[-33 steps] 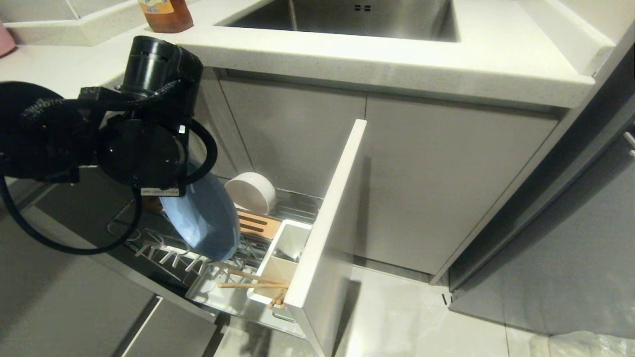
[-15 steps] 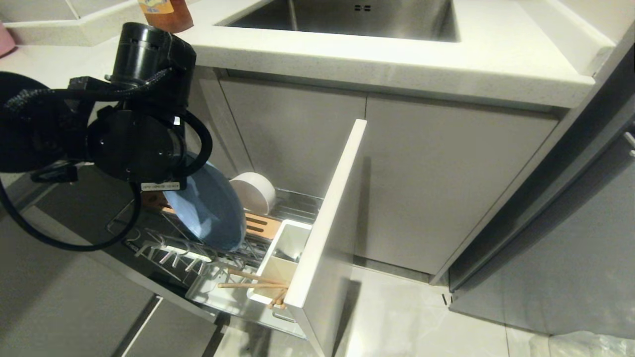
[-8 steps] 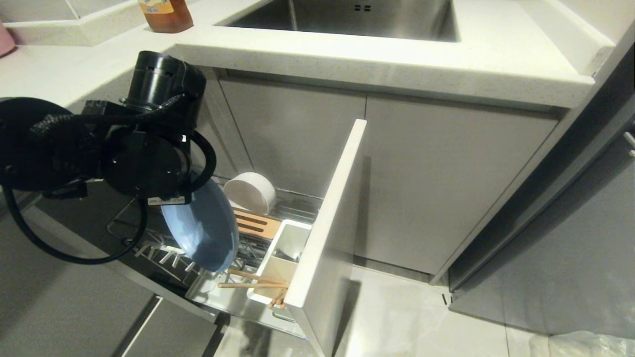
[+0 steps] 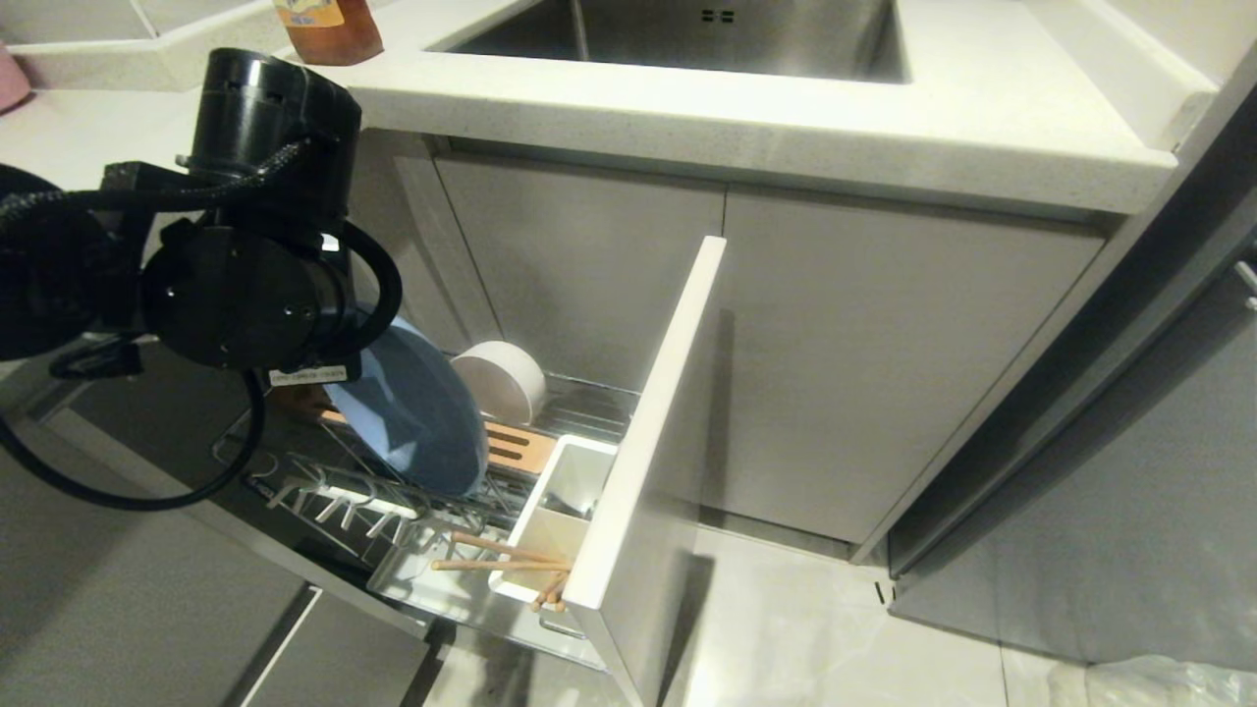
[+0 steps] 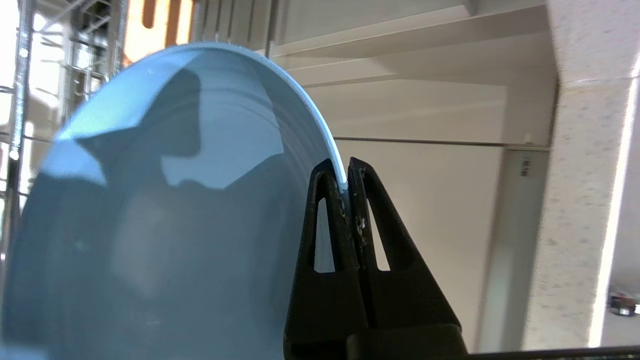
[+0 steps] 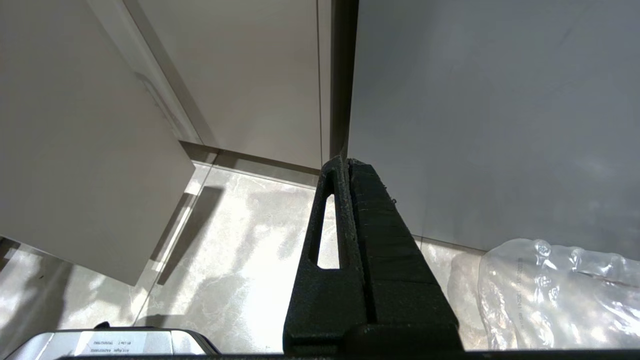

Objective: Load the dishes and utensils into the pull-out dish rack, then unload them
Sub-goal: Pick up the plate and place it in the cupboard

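Note:
The pull-out dish rack [image 4: 339, 496] stands open below the counter, its pale front panel [image 4: 643, 432] to the right. My left gripper [image 5: 346, 174] is shut on the rim of the light-blue plate [image 5: 165, 210]. In the head view the plate [image 4: 417, 417] hangs on edge, tilted, over the wire prongs, with the left wrist [image 4: 241, 295] hiding the fingers. The cream bowl [image 4: 503, 378] lies on its side behind it. The chopsticks [image 4: 496, 558] stick out of the white utensil box [image 4: 550, 535]. My right gripper [image 6: 346, 162] is shut and empty, parked over the floor.
A slotted wood strip [image 4: 513, 447] lies beside the utensil box. The countertop [image 4: 746, 128] and the sink [image 4: 687, 34] overhang the rack, with an orange bottle [image 4: 329, 25] at the back left. Closed cabinet doors [image 4: 884, 373] are on the right. A clear plastic bag [image 6: 560, 295] lies on the floor.
Over the last half second my left arm has moved only slightly with the plate. The plate's lower edge sits higher over the prongs. Bowl and chopsticks have not moved.

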